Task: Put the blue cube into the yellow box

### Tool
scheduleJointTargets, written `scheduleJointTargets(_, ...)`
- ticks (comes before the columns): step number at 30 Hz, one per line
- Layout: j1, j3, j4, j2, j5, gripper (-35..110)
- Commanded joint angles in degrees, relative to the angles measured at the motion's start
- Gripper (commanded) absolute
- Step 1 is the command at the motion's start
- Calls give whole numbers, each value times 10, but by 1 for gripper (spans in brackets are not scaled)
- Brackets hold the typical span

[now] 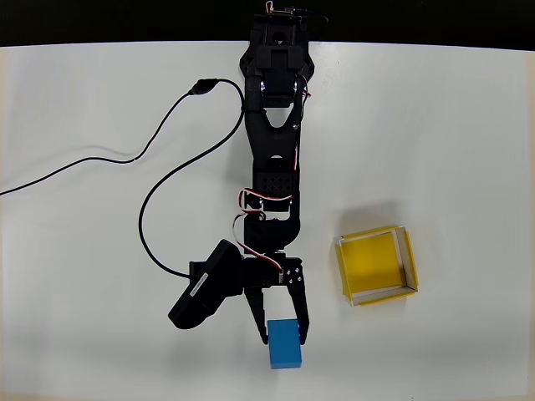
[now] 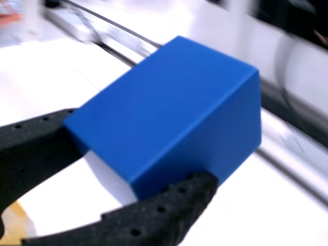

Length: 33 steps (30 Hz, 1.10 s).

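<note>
Sitting between the two black fingers of the gripper, the blue cube is held up near the bottom edge of the white table in the overhead view. Its upper half is inside the jaws; its lower half sticks out past the fingertips. In the wrist view the blue cube is close up, one finger against its left face and the other finger against its lower right edge, so the gripper is pinching the cube, jaws spread only as wide as the block. The cube is lifted, not resting on the table.

The yellow box sits to the right of the gripper and a bit higher in the overhead view, well apart from the cube, open top up, nothing inside it.

Count: one blue cube, one yellow box, one black arm reaching down from the top edge. A black cable loops across the table left of the arm.
</note>
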Motion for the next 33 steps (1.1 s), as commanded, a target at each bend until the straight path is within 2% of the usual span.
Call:
scheduleJointTargets(1,-58,-12,-10,116,-12,15)
scheduleJointTargets(16,-201,6,242,215,47,15)
scheduleJointTargets(33,-207,-24,429,171,121,15)
